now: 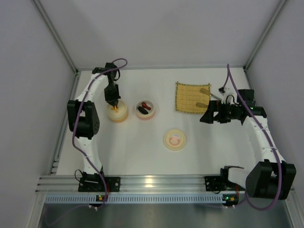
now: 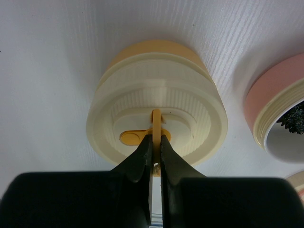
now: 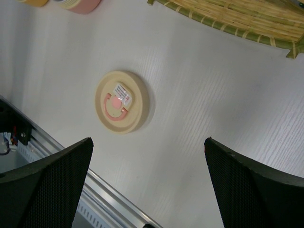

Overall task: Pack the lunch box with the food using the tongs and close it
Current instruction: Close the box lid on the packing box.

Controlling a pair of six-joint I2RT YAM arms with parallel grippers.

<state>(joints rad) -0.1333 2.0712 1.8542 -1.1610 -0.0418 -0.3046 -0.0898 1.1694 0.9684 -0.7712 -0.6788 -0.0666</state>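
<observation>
Left gripper [image 2: 156, 140] is pinching the orange tab [image 2: 156, 121] on the lidded yellow box [image 2: 156, 90], right gripper [image 3: 148, 142] is hanging spread wide. Food [image 1: 145, 108] is sitting in the pink bowl [image 2: 270, 99], its lid [image 3: 121, 101] lying loose nearby, so closing's looking unfinished.

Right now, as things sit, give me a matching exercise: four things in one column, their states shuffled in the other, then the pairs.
1. left claw
2. right claw
3. pink bowl
4. loose lid

A. open, holding nothing
B. lying flat on the table
C. uncovered, food inside
D. shut on the yellow lid's handle

Pairs: 1-D, 2-A, 3-C, 4-B
</observation>
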